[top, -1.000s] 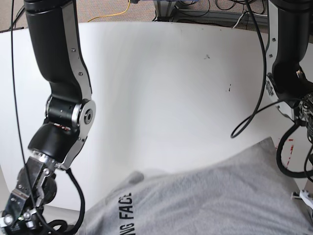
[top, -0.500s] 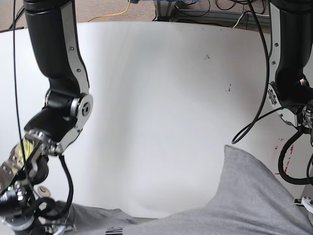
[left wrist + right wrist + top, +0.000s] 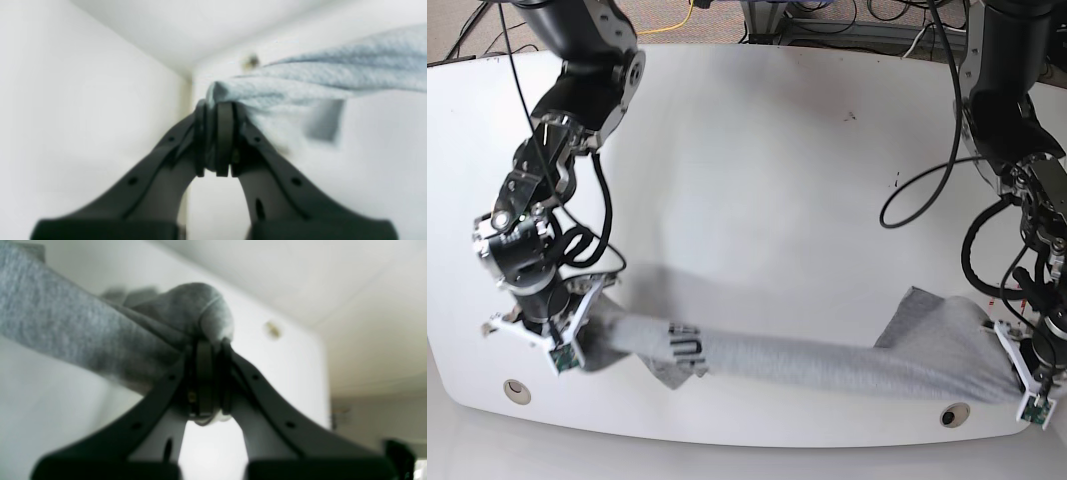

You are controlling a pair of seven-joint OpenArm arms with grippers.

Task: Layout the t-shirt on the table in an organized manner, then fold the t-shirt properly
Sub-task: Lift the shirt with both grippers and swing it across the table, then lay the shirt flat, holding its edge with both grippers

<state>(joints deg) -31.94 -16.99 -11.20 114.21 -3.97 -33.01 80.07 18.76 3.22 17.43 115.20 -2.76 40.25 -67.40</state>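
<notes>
The grey t-shirt (image 3: pixel 827 355) hangs stretched in a twisted band between both grippers, well above the front of the white table (image 3: pixel 777 150). Black lettering (image 3: pixel 685 348) shows near its left end. My right gripper (image 3: pixel 587 330), at the left of the base view, is shut on that end. In the right wrist view its jaws (image 3: pixel 208 350) pinch a bunched fold of the t-shirt (image 3: pixel 83 333). My left gripper (image 3: pixel 1009 368), at the front right, is shut on the other end. The left wrist view shows the jaws (image 3: pixel 217 110) clamped on the t-shirt (image 3: pixel 317 80).
Two round grommet holes (image 3: pixel 515 389) (image 3: pixel 948 415) sit near the table's front edge. Black cables (image 3: pixel 927 190) loop off the arm on the right over the table's right side. Small dark specks (image 3: pixel 850 116) mark the far tabletop.
The t-shirt, held up close to the base camera before, is now held lower, still in the air, and pulled out long across the table's front. Both arms have swung down and away from the camera, still gripping it.
</notes>
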